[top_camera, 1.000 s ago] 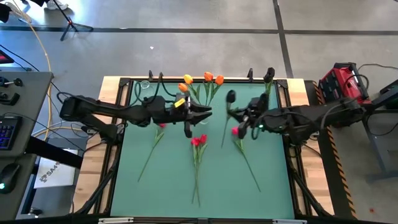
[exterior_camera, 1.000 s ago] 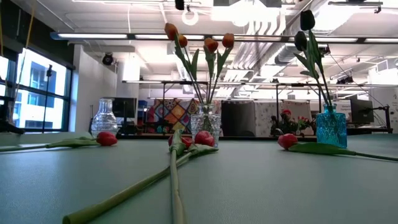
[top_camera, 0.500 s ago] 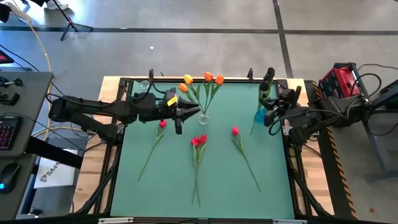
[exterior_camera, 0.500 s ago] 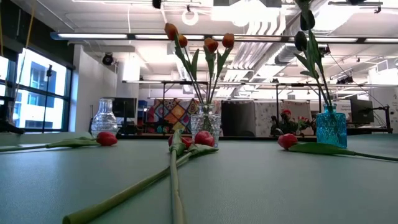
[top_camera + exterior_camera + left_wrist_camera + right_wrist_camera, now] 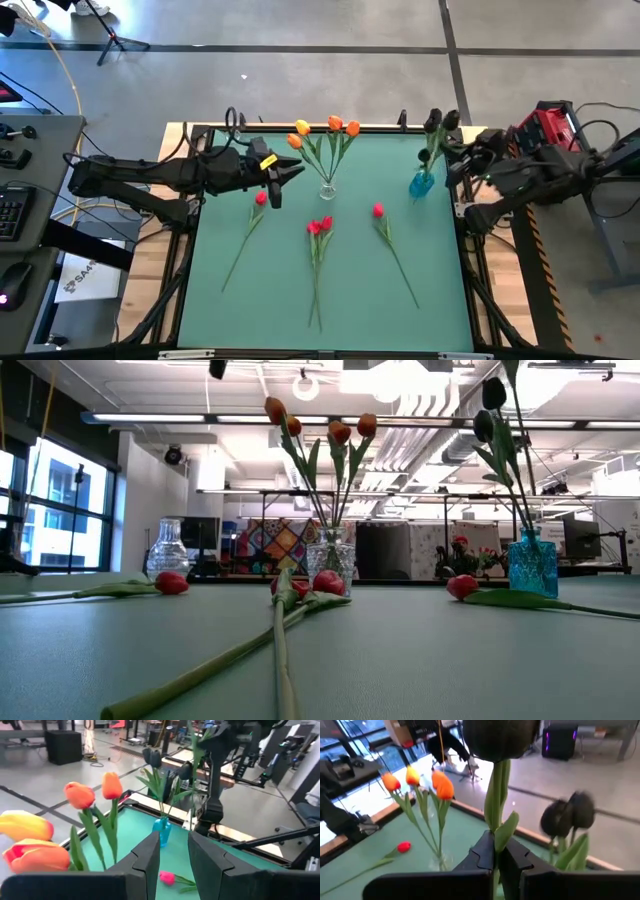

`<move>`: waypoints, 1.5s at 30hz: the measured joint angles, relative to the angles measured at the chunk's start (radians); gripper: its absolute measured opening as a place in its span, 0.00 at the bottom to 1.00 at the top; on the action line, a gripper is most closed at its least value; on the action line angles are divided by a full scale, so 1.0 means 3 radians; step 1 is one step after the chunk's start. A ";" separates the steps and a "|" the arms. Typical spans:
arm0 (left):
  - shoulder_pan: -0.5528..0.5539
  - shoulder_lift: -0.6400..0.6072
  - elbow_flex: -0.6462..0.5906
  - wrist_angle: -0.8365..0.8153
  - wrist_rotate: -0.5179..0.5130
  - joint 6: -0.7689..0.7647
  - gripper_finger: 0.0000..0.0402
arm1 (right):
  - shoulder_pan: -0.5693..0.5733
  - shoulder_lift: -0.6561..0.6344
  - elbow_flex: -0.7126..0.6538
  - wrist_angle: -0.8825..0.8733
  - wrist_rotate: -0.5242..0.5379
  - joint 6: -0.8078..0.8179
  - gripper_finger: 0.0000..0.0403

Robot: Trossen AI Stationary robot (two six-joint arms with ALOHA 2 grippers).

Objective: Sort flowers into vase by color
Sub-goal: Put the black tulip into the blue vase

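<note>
My right gripper is at the far right of the green mat, shut on a dark tulip over the blue vase. Two more dark tulips stand in that vase. Whether the held stem's lower end is in it, I cannot tell. Several orange tulips stand in a clear vase. Red tulips lie flat on the mat, another at the left and one at the right. My left gripper hovers open left of the orange tulips, holding nothing. My right gripper pinches the dark tulip's green stem between its two fingers, a short way below the head. The fingers come from the table's right side, slanting a little down, and lie across the stem. The tulip stands about upright, its head above the fingers and its stem hanging below.
An empty clear vase stands at the mat's far left corner. The red tulips' long stems reach toward the near edge. The mat's raised frame borders it.
My right gripper has carried the dark tulip from the mat's middle toward the right edge, up to the blue vase, the stem hanging below it. My left gripper has drawn back toward the left edge, away from the orange tulips.
</note>
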 joint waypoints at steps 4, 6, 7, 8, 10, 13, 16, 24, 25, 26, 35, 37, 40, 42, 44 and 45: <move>0.0000 0.0001 0.0000 -0.0091 -0.0010 -0.0038 0.22 | -0.0008 -0.0030 0.0222 -0.0091 0.0116 -0.0289 0.00; -0.0002 0.0003 0.0000 -0.0156 -0.0042 -0.0097 0.22 | -0.0040 -0.0035 0.0298 -0.0261 0.0145 -0.0335 0.00; -0.0005 0.0003 0.0000 -0.0198 -0.0055 -0.0132 0.22 | -0.0066 -0.0035 0.0321 -0.0347 0.0166 -0.0335 0.00; -0.0005 0.0003 0.0000 -0.0240 -0.0062 -0.0161 0.22 | -0.0093 -0.0035 0.0331 -0.0429 0.0195 -0.0326 0.00; -0.0005 0.0004 0.0000 -0.0300 -0.0071 -0.0198 0.22 | -0.0147 -0.0032 0.0326 -0.0625 0.0260 -0.0226 0.00; -0.0005 0.0004 0.0000 -0.0374 -0.0114 -0.0269 0.22 | -0.0225 -0.0030 0.0178 -0.0818 0.0509 -0.0034 0.00; -0.0005 0.0004 0.0000 -0.0554 -0.0172 -0.0353 0.22 | -0.0264 -0.0046 -0.0024 -0.0862 0.0788 0.0144 0.00; -0.0006 0.0004 0.0000 -0.0899 -0.0209 -0.0528 0.22 | -0.0271 -0.0053 -0.0376 -0.0835 0.0887 0.0539 0.00; -0.0006 0.0004 0.0000 -0.0920 -0.0219 -0.0532 0.22 | -0.0271 -0.0053 -0.0399 -0.0822 0.0874 0.0550 0.00; -0.0006 0.0004 0.0000 -0.0926 -0.0223 -0.0546 0.22 | -0.0271 -0.0053 -0.0409 -0.0796 0.0872 0.0547 0.00; -0.0008 -0.0002 -0.0086 -0.1008 -0.0281 -0.0712 0.22 | -0.0270 -0.0046 -0.0412 -0.0609 0.0931 0.0392 0.00; -0.0027 -0.0062 -0.0264 -0.0989 -0.0309 -0.0868 0.22 | -0.0270 -0.0012 -0.0412 -0.0609 0.0963 0.0380 0.00; -0.0075 -0.0169 -0.0572 -0.0725 -0.0312 -0.1080 0.22 | -0.0270 0.0053 -0.0412 -0.0614 0.0987 0.0372 0.00; -0.0109 -0.0261 -0.0764 -0.0611 -0.0306 -0.1216 0.22 | -0.0270 0.0098 -0.0433 -0.0599 0.1044 0.0421 0.00; -0.0150 -0.0334 -0.0896 -0.0517 -0.0304 -0.1328 0.22 | -0.0270 0.0125 -0.0498 -0.0554 0.1044 0.0475 0.00; -0.0166 -0.0375 -0.0946 -0.0537 -0.0305 -0.1385 0.22 | -0.0270 0.0129 -0.0543 -0.0514 0.1035 0.0510 0.00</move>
